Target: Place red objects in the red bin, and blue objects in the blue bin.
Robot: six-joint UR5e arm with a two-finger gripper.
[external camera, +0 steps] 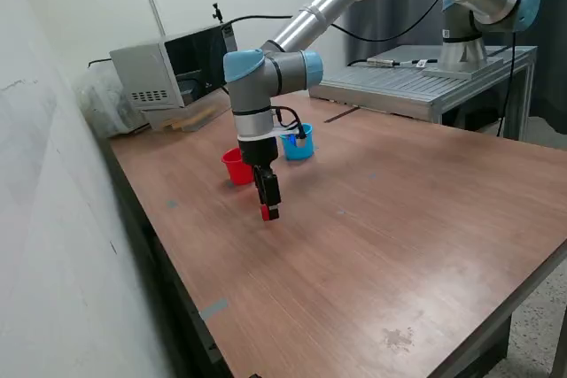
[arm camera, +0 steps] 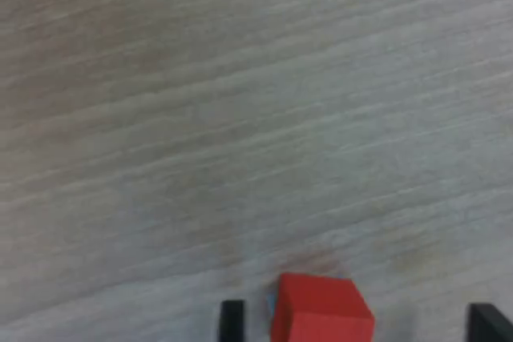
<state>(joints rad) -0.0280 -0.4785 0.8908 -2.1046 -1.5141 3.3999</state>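
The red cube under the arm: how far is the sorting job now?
Nothing can be confirmed as done: the insides of the red cup and the light blue cup are hidden. Under way: the gripper is down at one red cube, which sits between the jaws; it is not held yet. Left: carrying it to the red cup.
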